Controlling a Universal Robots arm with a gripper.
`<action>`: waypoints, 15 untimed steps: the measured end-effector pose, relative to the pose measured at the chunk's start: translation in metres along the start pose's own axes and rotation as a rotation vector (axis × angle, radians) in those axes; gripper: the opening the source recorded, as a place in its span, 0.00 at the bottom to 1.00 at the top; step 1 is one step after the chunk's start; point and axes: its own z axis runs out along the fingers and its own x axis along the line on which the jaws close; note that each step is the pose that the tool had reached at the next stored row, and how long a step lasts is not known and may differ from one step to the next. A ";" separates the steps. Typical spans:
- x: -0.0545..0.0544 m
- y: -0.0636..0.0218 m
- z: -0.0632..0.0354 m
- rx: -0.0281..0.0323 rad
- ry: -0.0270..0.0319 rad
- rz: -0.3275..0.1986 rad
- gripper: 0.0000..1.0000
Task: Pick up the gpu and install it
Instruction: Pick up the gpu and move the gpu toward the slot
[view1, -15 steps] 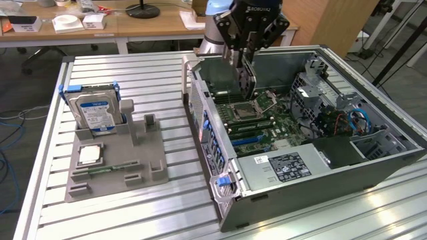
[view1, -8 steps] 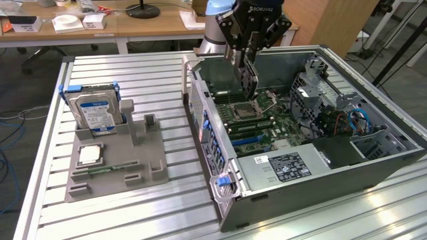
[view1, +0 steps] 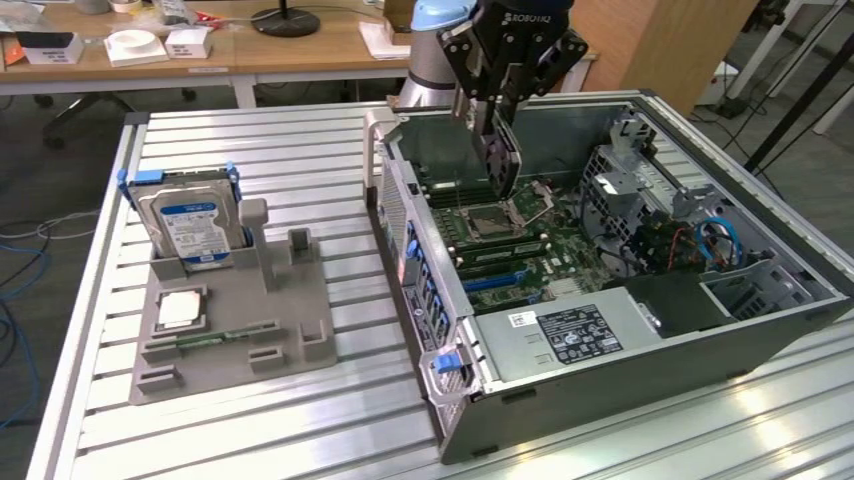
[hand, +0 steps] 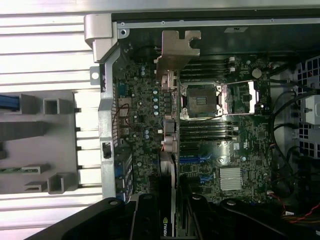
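Closest to my wrist camera is my hand (hand: 167, 222), clamped on one end of the gpu (hand: 169, 165). The card hangs edge-on from my fingers (hand: 145, 217), and its long axis runs roughly level from my hand across above the motherboard (hand: 140, 100). The silver bracket (hand: 177, 47) is at the far end.

In the exterior view the gpu is inside the open computer case (view1: 747, 330), above the bare CPU socket (view1: 487, 215) and, as I judge it, clear of the board. The blue slots (view1: 501, 280) lie lower on the board, between that socket and the power supply (view1: 567, 335), so the gpu is off to one side of them.

By count I see one gpu and one case. On the tabletop (view1: 267, 420) stands one grey fixture (view1: 287, 310), holding one blue-labelled hard drive (view1: 194, 225) and one green memory stick (view1: 220, 338).
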 end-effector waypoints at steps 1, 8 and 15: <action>-0.001 0.0001 0.0000 0.0001 0.0000 0.000 0.26; -0.005 0.0003 0.0001 0.0000 0.0000 0.000 0.26; -0.011 0.0008 0.0002 0.0001 0.0000 0.000 0.26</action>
